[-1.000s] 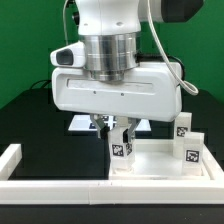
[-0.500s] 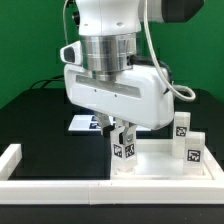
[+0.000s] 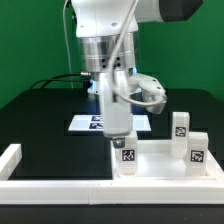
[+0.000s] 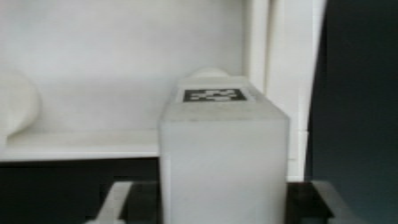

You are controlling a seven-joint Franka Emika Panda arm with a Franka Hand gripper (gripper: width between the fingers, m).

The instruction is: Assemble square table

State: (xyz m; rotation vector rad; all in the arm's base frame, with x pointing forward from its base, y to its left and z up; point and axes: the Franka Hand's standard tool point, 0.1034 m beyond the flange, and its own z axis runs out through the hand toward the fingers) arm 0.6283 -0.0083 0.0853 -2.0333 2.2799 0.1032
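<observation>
The white square tabletop slab [image 3: 160,166] lies against the front border wall. A short white tagged leg [image 3: 126,158] stands upright at its corner on the exterior view's left. My gripper [image 3: 121,143] is shut on this leg from above. In the wrist view the leg [image 4: 222,140] fills the gap between the dark fingers [image 4: 128,200] of my gripper [image 4: 222,208], with the slab [image 4: 107,100] behind it. Two more tagged legs [image 3: 180,127] [image 3: 197,150] stand upright on the slab's right side. No fourth leg is in view.
A low white border wall [image 3: 16,158] runs along the front and the exterior view's left of the black table. The marker board [image 3: 86,123] lies flat behind the arm. Cables hang behind the arm.
The hand has turned about its vertical axis by roughly a quarter turn while staying over the leg. The leg's place at the slab's corner has not changed.
</observation>
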